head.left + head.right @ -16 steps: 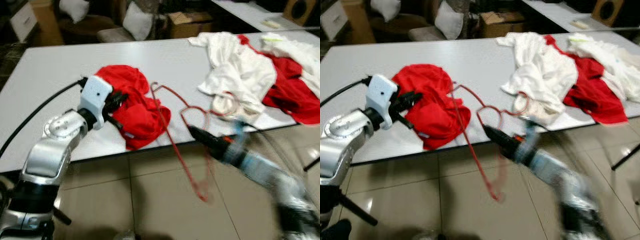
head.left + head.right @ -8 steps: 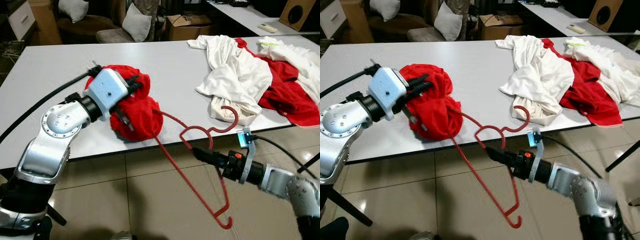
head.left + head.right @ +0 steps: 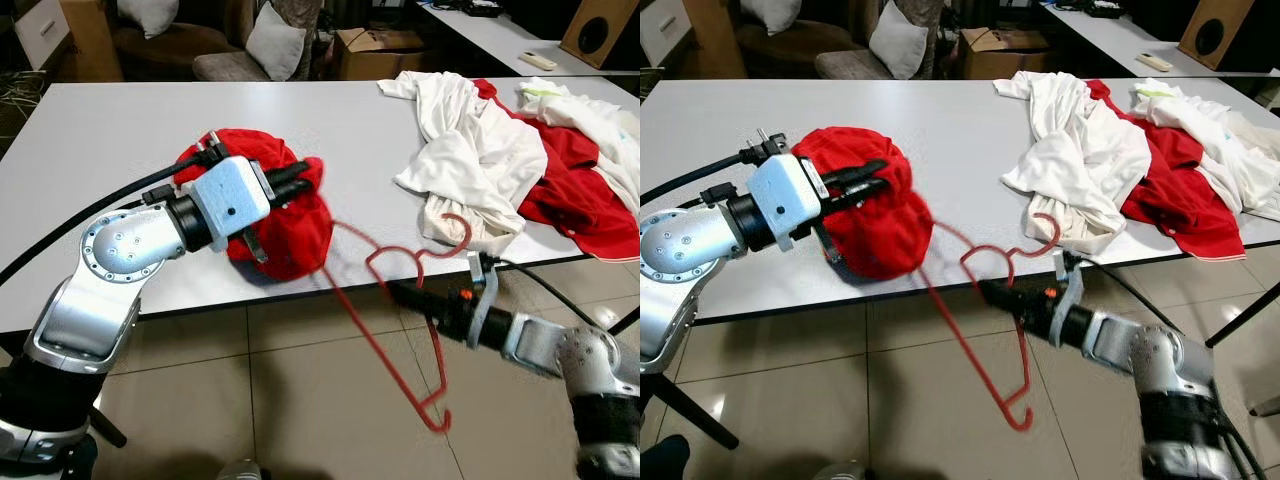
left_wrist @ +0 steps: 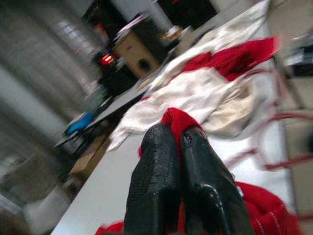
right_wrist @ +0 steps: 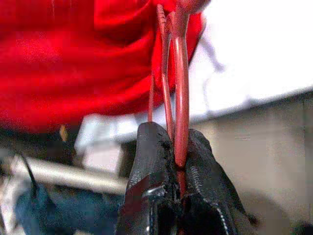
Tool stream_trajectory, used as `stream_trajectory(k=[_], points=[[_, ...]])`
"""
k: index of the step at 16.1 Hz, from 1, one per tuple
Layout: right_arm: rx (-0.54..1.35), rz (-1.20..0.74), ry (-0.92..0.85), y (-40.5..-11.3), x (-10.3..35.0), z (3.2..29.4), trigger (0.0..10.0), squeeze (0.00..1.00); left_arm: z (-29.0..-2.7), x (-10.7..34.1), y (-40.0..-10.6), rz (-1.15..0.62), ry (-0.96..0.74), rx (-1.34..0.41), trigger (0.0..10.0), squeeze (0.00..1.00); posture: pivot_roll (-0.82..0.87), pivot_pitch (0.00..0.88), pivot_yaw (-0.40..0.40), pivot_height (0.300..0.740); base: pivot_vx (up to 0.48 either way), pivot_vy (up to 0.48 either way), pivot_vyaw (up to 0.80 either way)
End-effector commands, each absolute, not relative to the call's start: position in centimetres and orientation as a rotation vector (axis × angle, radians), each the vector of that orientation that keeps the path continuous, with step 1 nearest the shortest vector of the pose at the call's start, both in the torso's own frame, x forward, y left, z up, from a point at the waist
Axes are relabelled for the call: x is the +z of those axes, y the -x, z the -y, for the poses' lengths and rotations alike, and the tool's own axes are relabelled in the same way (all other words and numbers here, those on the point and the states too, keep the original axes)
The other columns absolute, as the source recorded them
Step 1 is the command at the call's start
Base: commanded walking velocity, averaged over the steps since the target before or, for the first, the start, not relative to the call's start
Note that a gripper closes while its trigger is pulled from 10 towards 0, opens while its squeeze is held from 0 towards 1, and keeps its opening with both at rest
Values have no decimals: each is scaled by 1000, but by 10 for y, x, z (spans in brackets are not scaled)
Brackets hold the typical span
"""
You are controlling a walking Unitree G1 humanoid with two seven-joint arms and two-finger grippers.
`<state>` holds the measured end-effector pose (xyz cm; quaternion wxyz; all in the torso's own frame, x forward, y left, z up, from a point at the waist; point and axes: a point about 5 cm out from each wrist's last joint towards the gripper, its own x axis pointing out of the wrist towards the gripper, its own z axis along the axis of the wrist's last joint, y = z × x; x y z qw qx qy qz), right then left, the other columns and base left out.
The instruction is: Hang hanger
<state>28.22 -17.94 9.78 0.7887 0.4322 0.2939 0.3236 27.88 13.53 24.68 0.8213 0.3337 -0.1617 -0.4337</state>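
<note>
The jaws of the right gripper are clenched on the red hanger, which hangs off the table's front edge at about 5 o'clock, over open tiled floor. The left gripper pinches the red garment near that same edge. The white table is bare at 10 o'clock; a clothes pile lies at 2 o'clock. Chairs stand behind.
</note>
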Motion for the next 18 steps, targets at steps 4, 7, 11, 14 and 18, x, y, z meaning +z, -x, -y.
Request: stream_trajectory(k=[4, 7, 11, 14, 18], points=[[549, -473, -1205, -302, 108, 184, 10000, 0, -129, 218, -271, 225, -794, -1030, 0, 0, -12, 0, -70, 740, 0, 0, 0], [609, -510, -1104, -295, 101, 161, 10000, 0, -135, 208, -284, 181, -852, -905, 0, 0, -13, 0, -68, 740, 0, 0, 0], [531, -360, -1334, -310, 113, 163, 10000, 0, -152, 183, -292, 85, -892, -790, 0, 0, -17, 0, -54, 740, 0, 0, 0], [444, -306, -1417, -321, 110, 158, 10000, 0, -151, 179, -285, 115, -889, -821, 0, 0, -13, 0, -50, 740, 0, 0, 0], [347, -231, -1548, -341, 115, 141, 10000, 0, -128, 179, -268, 219, -821, -963, 0, 0, -2, 0, -49, 740, 0, 0, 0]])
